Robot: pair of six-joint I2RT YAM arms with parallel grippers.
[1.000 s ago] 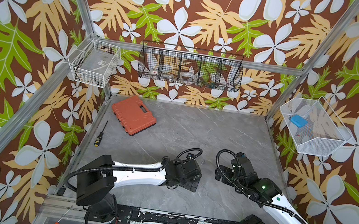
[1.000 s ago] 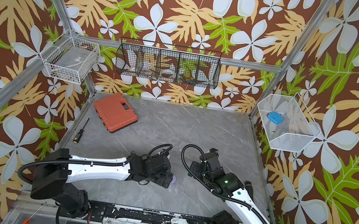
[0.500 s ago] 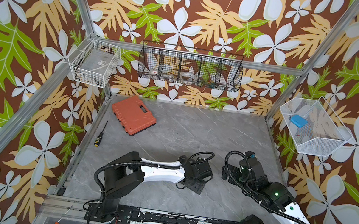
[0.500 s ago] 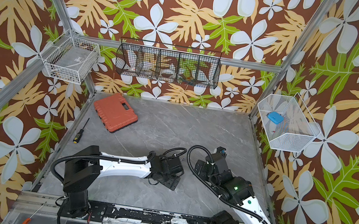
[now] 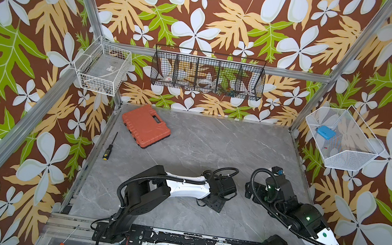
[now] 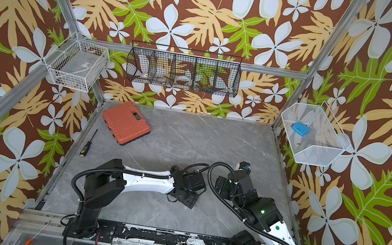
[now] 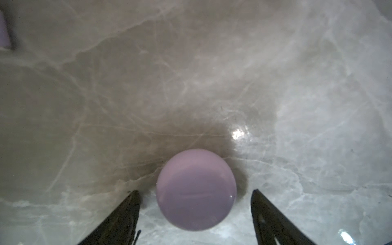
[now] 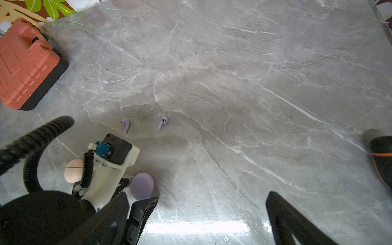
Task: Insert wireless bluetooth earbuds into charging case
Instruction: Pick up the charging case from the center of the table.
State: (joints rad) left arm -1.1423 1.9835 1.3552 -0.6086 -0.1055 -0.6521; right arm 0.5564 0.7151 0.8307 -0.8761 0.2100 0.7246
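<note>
wrist views alone show the glossy round lavender case (image 7: 196,203) at near centre; left gripper (image 7: 195,191) straddles it, jaws parted, not touching. two stemmed lavender earbuds (image 8: 125,125) lie nearby. right gripper (image 8: 196,194) gapes, empty.

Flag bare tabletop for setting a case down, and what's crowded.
Free: the wide marble stretch bordered by the orange toolbox, back wall and right wall; also the front strip between the arm bases. Crowded: around the left tool, open astride the lavender case, with the pink case and two lavender earbuds nearby.
</note>
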